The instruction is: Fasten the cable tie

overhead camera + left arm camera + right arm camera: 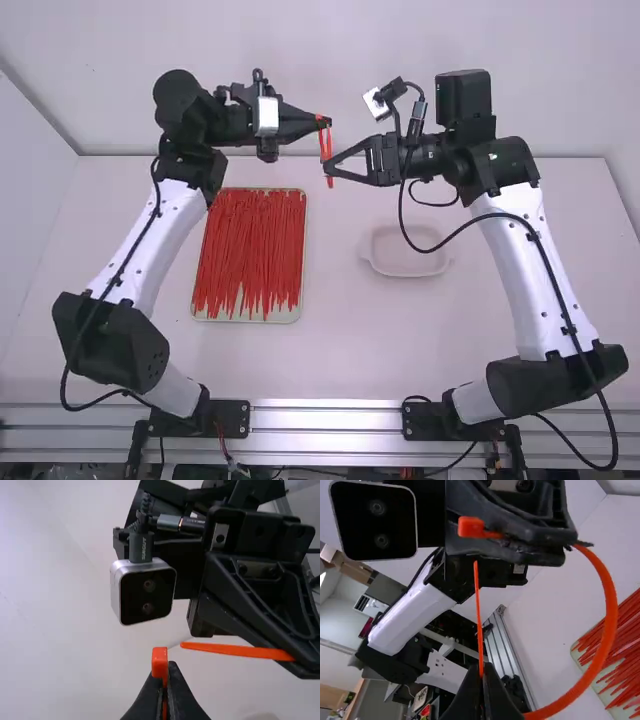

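The step in hand is threading: the tail of the cable tie (324, 146) has to go into its own head, and it is not in yet. Both arms hold the tie up in the air, well above the table (470, 330).

The left gripper (164, 674) is clamped narrow on the tie, with the square head (159, 660) standing just past its fingertips. The right gripper (481, 672) is pinched tight on the thin tail (477, 615), which runs straight out from its fingertips towards the head. The rest of the strap (610, 615) bows out in a wide loop to one side of both grippers.

In the left wrist view the pointed tip sits just beside the head, a little off to one side, and appears not to touch it.

The next move likely calls for fine alignment. The left gripper has to bring the slot in the head in line with the tip, then push the head straight onto it while the right gripper holds the tail steady. The tail is thin and may bend if it meets the edge of the head rather than the slot.

Below the grippers lie a tray (247, 319) of spare ties and a white dish (372, 256).
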`<state>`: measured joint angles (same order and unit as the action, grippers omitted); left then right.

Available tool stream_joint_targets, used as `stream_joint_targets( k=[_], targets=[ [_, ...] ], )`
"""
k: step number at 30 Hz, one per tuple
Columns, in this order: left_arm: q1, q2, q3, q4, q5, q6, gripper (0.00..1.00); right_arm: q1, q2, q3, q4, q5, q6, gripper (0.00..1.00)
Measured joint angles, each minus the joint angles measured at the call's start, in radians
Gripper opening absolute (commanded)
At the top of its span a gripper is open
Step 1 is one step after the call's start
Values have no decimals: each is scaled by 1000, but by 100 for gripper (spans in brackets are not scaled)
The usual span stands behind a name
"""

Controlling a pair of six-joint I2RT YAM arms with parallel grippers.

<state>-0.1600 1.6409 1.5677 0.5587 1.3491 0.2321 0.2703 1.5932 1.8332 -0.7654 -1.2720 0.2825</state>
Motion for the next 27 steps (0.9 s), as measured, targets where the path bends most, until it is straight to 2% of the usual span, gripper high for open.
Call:
stream_joint_targets(
  k=[27],
  targets=[
    [-22, 0, 0, -5, -26, -19, 2, 0, 0, 0, -1, -1, -14, 0]
  ],
)
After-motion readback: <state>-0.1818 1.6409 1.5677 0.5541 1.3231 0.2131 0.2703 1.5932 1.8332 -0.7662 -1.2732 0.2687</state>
